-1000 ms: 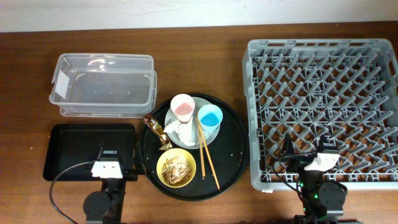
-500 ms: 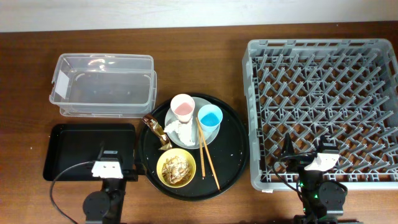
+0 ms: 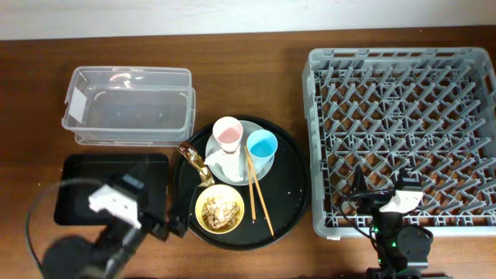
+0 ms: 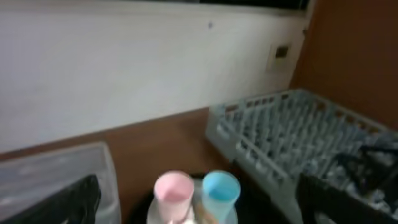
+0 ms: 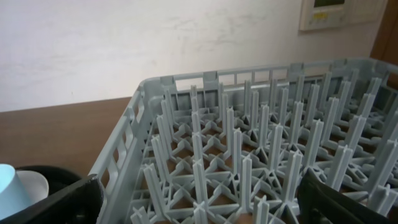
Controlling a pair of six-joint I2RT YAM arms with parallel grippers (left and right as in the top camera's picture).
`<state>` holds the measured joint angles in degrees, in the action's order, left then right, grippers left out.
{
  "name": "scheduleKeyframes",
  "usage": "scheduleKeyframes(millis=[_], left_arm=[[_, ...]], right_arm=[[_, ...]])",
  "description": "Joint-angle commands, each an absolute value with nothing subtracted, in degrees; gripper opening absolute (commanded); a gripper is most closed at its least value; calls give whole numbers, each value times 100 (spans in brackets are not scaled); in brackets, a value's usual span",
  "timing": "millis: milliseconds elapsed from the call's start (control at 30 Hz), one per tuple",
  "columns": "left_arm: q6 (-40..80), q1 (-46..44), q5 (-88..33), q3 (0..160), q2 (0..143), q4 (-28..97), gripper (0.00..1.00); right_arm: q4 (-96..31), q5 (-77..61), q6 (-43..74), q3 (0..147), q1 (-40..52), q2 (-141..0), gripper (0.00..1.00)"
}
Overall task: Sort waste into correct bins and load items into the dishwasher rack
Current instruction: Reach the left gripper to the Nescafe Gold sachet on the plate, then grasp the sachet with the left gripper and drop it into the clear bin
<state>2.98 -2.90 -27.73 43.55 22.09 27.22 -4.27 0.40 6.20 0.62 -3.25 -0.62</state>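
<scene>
Left gripper (image 3: 172, 227), jaws spread wide and holding nothing, hovers at the left rim of the round black tray (image 3: 288, 194). Just ahead of me sits the yellow bowl (image 3: 200, 208) of food scraps (image 3: 222, 208). Beyond it lie the foil wrapper (image 3: 194, 161) and the crumpled tissue (image 3: 219, 164), then the pink cup (image 3: 227, 133). I judge waste comes first: descend on the wrapper from above and pinch across its narrow width, clear of the bowl. Farther off to my left lies the clear tub (image 3: 128, 108). Right gripper (image 5: 199, 186), likewise open and empty, sits over the dishwasher rack (image 3: 403, 77).
</scene>
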Motion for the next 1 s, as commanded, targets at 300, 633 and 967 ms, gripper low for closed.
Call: scheduleKeyframes(millis=[300, 633, 967], left_arm=[[2663, -301, -1256, 5892, 5111, 4995, 56], [3673, -1275, -270, 5590, 8578, 4066, 32], [4097, -1699, 502, 4775, 9032, 2613, 33]], right_arm=[[-458, 69, 650, 32, -346, -32, 98], [-458, 69, 650, 32, -346, -32, 98], [-460, 69, 650, 32, -346, -32, 98]])
